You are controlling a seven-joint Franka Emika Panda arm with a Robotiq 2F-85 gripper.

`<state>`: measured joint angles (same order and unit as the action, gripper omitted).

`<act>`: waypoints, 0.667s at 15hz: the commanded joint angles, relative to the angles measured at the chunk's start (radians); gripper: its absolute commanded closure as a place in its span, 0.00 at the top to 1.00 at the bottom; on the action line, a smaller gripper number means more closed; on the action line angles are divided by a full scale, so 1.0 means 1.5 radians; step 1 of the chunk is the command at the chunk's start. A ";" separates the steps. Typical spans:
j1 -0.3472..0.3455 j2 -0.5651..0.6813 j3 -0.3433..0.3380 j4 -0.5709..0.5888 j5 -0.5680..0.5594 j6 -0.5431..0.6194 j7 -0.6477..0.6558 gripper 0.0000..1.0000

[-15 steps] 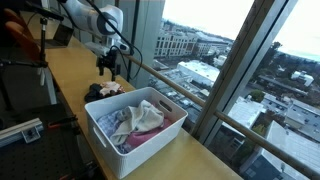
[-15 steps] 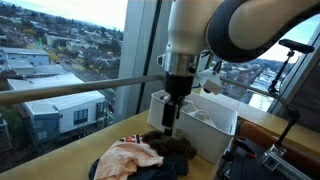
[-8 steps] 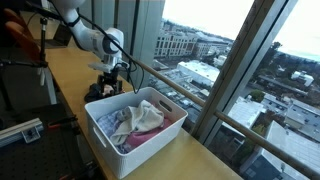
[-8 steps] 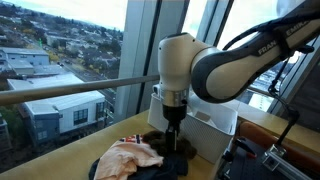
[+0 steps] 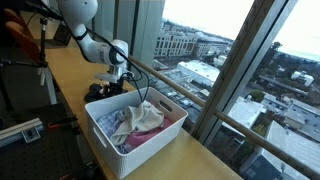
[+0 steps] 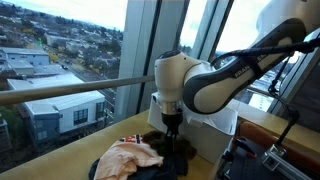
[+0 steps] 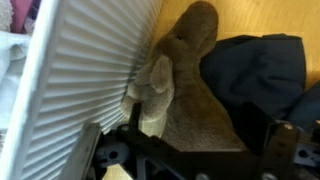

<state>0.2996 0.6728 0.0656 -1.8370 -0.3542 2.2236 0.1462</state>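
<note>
2 fingers (image 7: 284, 140) of the hand (image 7: 185, 150) stand apart over a brown plush animal beside the white basket (image 7: 90, 60).

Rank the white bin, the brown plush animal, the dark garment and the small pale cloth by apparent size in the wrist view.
1. white bin: its ribbed wall fills the left side.
2. brown plush animal and dark garment: too alike to rank; the frame crops the garment.
3. pale cloth: smallest.

White ribbed bin (image 7: 90, 70); brown plush animal (image 7: 195, 100); garment (image 7: 255, 70) navy, perhaps black.
</note>
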 commanded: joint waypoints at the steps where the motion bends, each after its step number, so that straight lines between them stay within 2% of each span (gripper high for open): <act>1: -0.002 0.039 -0.008 0.034 -0.004 0.018 -0.017 1.00; 2: -0.003 0.048 -0.006 0.036 0.001 0.023 -0.021 1.00; 3: -0.006 0.056 -0.004 0.039 0.005 0.025 -0.024 0.88; 4: -0.007 0.063 -0.004 0.040 0.008 0.026 -0.026 0.72; 10: -0.004 0.051 -0.001 0.022 0.016 0.016 -0.021 0.28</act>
<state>0.2940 0.7535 0.0616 -1.7965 -0.3490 2.2421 0.1263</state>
